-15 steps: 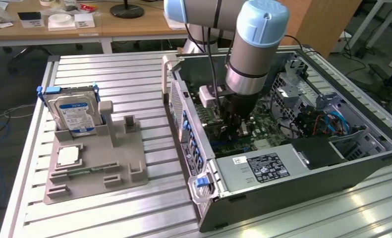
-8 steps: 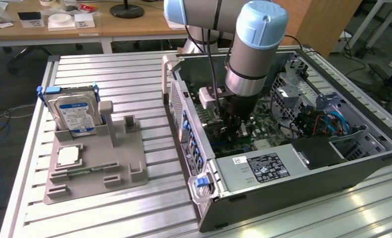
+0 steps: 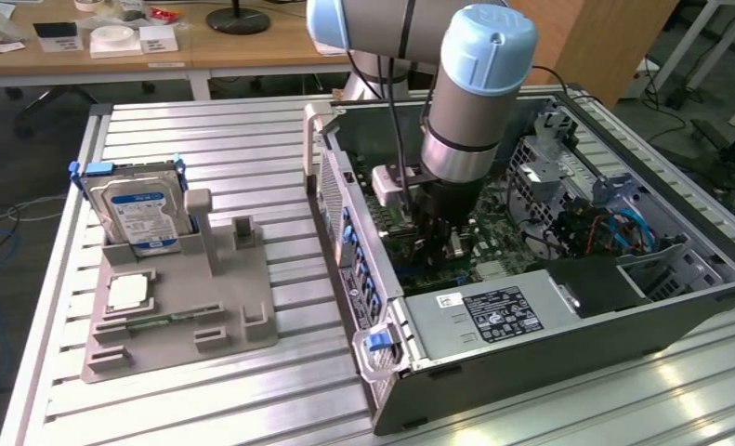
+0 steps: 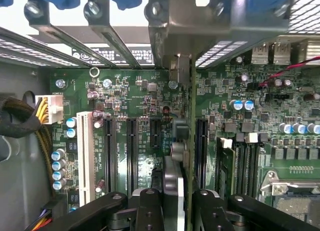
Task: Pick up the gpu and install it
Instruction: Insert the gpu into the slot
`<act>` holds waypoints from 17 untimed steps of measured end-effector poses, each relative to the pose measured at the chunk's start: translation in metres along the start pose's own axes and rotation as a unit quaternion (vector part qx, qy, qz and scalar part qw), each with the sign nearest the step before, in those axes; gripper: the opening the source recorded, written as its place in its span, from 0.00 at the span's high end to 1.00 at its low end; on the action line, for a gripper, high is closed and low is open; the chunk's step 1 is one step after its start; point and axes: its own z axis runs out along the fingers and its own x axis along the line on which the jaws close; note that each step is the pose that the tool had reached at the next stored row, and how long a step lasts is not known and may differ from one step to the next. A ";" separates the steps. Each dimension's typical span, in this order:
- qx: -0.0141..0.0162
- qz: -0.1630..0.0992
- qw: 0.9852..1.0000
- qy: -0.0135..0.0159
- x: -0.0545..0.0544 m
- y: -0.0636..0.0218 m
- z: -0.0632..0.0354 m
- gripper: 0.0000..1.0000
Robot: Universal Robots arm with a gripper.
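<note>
Gpu (image 4: 186, 141) held edge-on between pincer (image 4: 175, 203) fingers, above motherboard (image 4: 140, 96) slots

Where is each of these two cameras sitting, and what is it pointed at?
Exterior view: off the arm, raised, looking down at the slatted table, the open computer case and the arm reaching inside it.
Wrist view: on the arm's wrist, looking straight into the motherboard; the gripper clamps the gpu, seen edge-on.
Shared: both show the gripper inside the case, above the motherboard.
</note>
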 end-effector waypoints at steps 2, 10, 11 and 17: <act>0.000 0.000 1.000 0.000 0.000 0.0012 0.0030 0.72; 0.000 0.000 1.000 0.000 0.000 0.0018 0.0050 0.72; 0.000 0.000 1.000 0.000 0.000 0.0018 0.0050 0.72; 0.001 0.000 1.000 -0.001 0.000 0.0019 0.0047 0.65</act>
